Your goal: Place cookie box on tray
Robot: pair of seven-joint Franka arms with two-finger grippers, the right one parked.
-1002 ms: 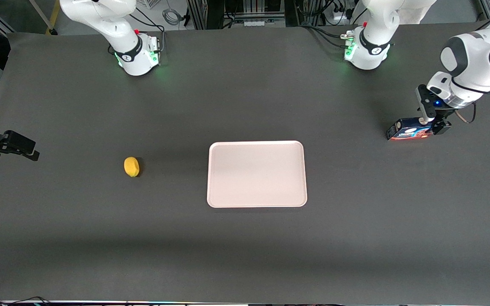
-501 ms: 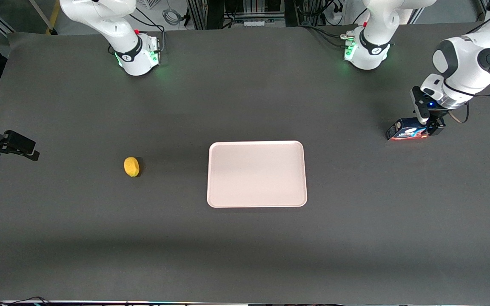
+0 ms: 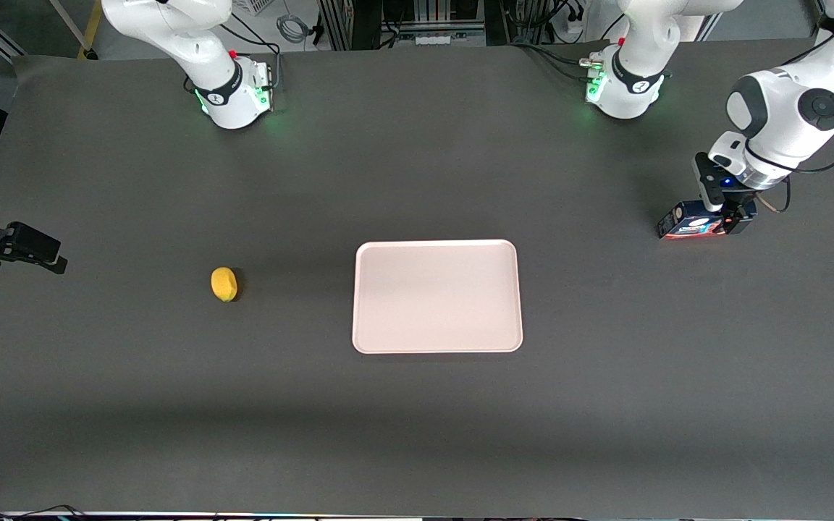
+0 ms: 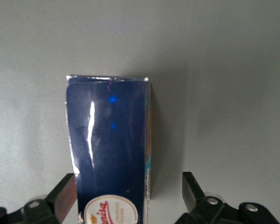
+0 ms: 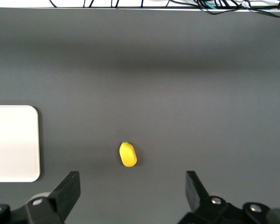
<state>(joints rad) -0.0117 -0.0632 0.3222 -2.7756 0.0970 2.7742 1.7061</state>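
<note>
Currently, in the front view, the gripper (image 3: 722,214) straddles the cookie box (image 3: 691,223), which lies on the table toward the working arm's end, at about two o'clock from the tray (image 3: 437,297). Grasping seems in hand; closing comes next. In the left wrist view, the glossy navy box (image 4: 109,149) sits between spread fingers (image 4: 65,196), one touching.

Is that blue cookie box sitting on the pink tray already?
No. The cookie box lies on the dark table toward the working arm's end, well apart from the tray, with the gripper at it.
</note>
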